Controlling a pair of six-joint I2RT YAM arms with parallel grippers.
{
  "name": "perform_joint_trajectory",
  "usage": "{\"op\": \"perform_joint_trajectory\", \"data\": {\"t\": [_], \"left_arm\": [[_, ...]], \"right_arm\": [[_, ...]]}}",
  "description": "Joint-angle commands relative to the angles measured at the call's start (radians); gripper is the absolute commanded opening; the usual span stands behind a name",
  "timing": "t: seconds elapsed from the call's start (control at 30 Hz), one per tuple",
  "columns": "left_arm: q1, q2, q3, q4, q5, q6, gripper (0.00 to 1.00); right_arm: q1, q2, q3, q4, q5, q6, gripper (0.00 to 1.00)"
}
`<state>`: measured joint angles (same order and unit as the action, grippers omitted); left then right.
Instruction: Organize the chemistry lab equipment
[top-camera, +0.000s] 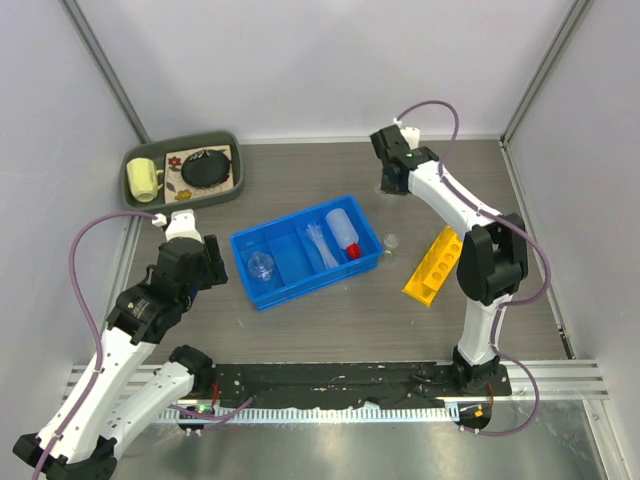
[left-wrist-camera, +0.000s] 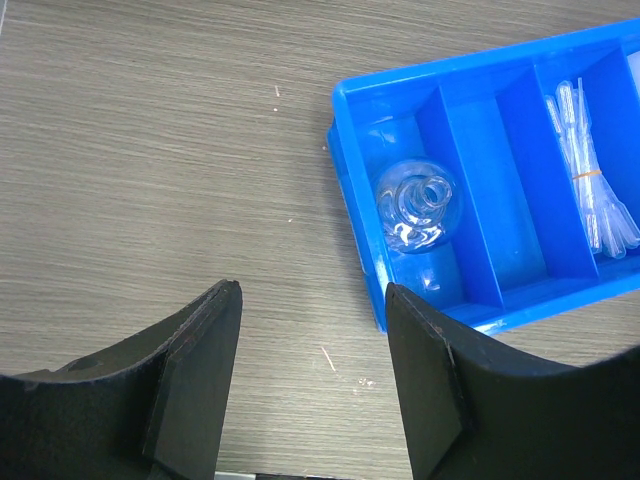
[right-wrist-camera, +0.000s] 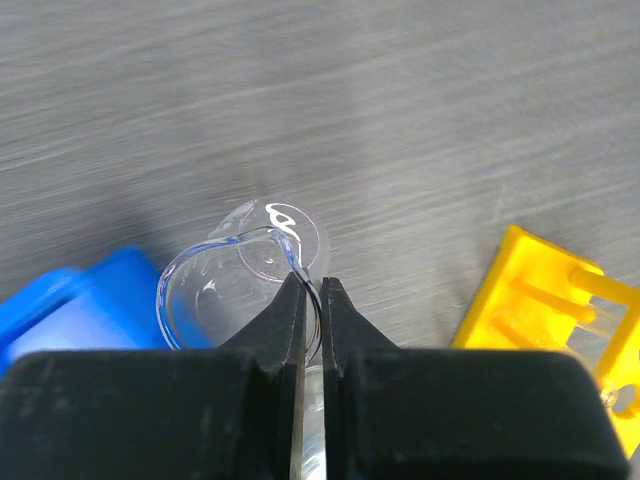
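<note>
The right gripper (right-wrist-camera: 311, 285) is pinching: its two black fingers are pressing almost together on the thin wall of a small clear glass beaker (right-wrist-camera: 225, 295), right at the lip. That beaker is hanging at the fingertips over the wood-grain tabletop (right-wrist-camera: 450, 100), between the corner of the blue bin (top-camera: 318, 283) and the end of the long yellow rack (top-camera: 432, 265). From overhead a small clear piece (top-camera: 390, 241) is showing in that same gap; whether it is this beaker or a second one, I cannot tell.

The left gripper (left-wrist-camera: 312, 290) is hovering with jaws spread wide and holding nothing, just beside the bin's left end, where a round glass flask (left-wrist-camera: 415, 205) is sitting in the end compartment. The pipettes (left-wrist-camera: 592, 185) are lying bundled two slots over, with the white squeeze bottle (top-camera: 341, 230) in the slot beyond.

I'm reading this as the beaker's turn to be binned. The next move is calling for a carry over the bin's hard plastic wall and a gentle set-down in the free slot — slick, thin glass held by one wall is liable to swing.
</note>
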<state>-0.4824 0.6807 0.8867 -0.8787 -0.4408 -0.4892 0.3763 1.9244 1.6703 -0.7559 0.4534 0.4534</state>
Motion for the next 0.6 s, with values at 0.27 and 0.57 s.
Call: {"op": "perform_joint_trajectory", "data": {"t": [0.27,0.57], "left_arm": [[0.004,-0.007,0.0,0.043,0.005,0.008,0.63],[0.002,-0.012,-0.002,0.043,0.007,0.009,0.63]], "right_arm": [[0.406,-0.047,0.279,-0.072,0.134,0.019,0.01],[0.536,0.119,0.391,-0.04,0.062,0.087,0.01]]}}
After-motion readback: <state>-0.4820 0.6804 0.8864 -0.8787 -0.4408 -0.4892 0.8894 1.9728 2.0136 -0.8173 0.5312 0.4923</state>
